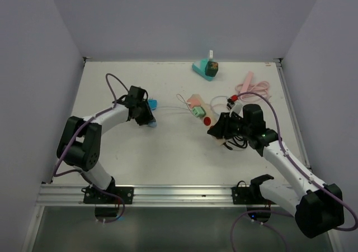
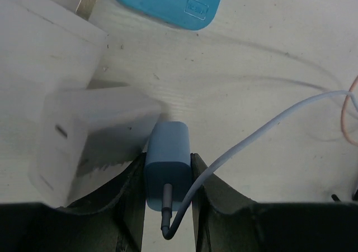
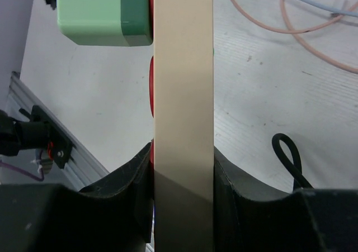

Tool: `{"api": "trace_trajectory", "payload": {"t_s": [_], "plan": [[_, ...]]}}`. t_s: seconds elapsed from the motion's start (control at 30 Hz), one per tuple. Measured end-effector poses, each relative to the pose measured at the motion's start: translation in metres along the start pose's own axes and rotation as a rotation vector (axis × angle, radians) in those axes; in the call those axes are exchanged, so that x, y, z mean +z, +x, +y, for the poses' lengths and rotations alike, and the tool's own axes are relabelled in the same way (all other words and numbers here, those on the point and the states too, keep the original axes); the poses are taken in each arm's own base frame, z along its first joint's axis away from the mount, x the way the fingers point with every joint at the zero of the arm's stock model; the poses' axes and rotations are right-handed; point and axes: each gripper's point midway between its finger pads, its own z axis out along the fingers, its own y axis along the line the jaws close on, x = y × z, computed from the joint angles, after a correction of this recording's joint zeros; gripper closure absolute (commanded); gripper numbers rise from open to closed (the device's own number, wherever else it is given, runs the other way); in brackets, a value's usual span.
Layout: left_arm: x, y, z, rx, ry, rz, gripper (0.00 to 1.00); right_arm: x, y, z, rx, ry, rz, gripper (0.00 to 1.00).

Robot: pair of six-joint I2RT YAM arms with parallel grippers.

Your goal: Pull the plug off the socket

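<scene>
A beige socket strip [image 3: 183, 95] stands on edge between the fingers of my right gripper [image 3: 183, 174], which is shut on it. A green plug [image 3: 103, 12] sits in the strip's left face, above a red switch [image 3: 151, 84]. From above, the plug [image 1: 197, 111] and the socket strip [image 1: 196, 100] lie mid-table, just left of my right gripper [image 1: 216, 130]. My left gripper [image 2: 168, 207] is shut on a small light-blue charger [image 2: 168, 151] with a white cable [image 2: 268, 129] leaving its near end. It is low over the table at the left [image 1: 149, 120].
A white adapter block [image 2: 84, 134] lies against the charger's left, and a bright blue flat case [image 2: 168, 0] lies beyond it. A teal holder [image 1: 205, 69] stands at the back. A pink cable [image 1: 253, 87] and a black cable [image 1: 238, 143] lie near the right arm.
</scene>
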Motion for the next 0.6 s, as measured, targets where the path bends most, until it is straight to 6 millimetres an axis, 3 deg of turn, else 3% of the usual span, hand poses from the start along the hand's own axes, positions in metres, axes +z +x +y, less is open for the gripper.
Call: {"api": "trace_trajectory", "payload": {"t_s": [0.13, 0.3, 0.43, 0.6], "plan": [[-0.009, -0.001, 0.02, -0.036, -0.026, -0.021, 0.96, 0.001, -0.006, -0.014, 0.022, 0.085, -0.037, 1.0], [-0.031, -0.034, 0.042, -0.098, -0.056, -0.13, 0.72, 0.0, -0.013, -0.029, 0.037, 0.17, -0.078, 1.0], [-0.042, -0.041, 0.036, -0.09, -0.025, -0.164, 0.48, -0.001, -0.014, -0.034, 0.039, 0.202, -0.086, 1.0], [-0.058, -0.041, 0.024, -0.079, 0.043, -0.18, 0.28, -0.001, -0.012, -0.038, 0.045, 0.223, -0.079, 1.0]]}}
